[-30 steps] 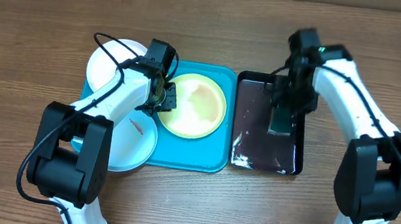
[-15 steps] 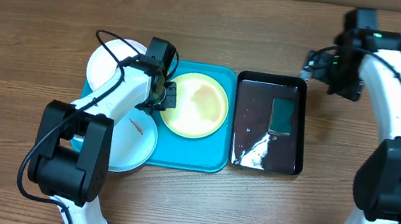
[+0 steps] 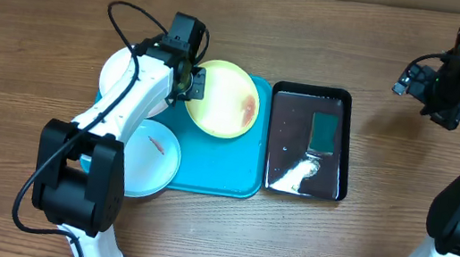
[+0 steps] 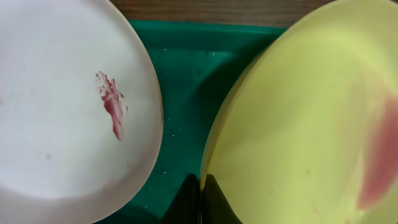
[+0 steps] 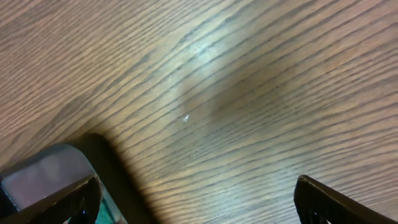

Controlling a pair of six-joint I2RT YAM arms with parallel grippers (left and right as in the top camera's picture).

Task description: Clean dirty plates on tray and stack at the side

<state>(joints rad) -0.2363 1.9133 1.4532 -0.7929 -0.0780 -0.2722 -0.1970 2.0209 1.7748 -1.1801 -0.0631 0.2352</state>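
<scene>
the wooden table [image 3: 48, 13] fills the overhead view, and the turquoise tray [image 3: 215, 167] lies on it left of centre. just beside the tray's right edge sits the glossy black bin [image 3: 290, 119], wet inside. the yellow-green plate [image 3: 223, 99] is at the tray's back half, its far edge reaching past the tray's back rim; a reddish streak [image 3: 251, 109] marks its right side. the white plate [image 3: 118, 77] lies at the tray's back left corner, partly under the left arm and overhanging the tray's left side. the pale blue plate [image 3: 149, 158] lies at the front left corner, also overhanging the rim, with a small red smear [image 3: 158, 145] near its middle. in the bin a green pad [image 3: 324, 131] lies flat toward the right wall, and a patch of white glare shows in front of it. the left gripper [image 3: 193, 83] is pinched tight on the left rim of the yellow-green plate; in the left wrist view its fingers [image 4: 200, 186] meet over that rim, the yellow-green plate [image 4: 298, 124] on the right, the pale blue plate [image 4: 62, 112] on the left, and bare tray [image 4: 186, 81] between them. the right gripper [image 3: 410, 80] hangs over bare table well to the right of the bin, holding nothing; in the right wrist view its jaws [image 5: 196, 193] stand wide apart above the wood grain.
</scene>
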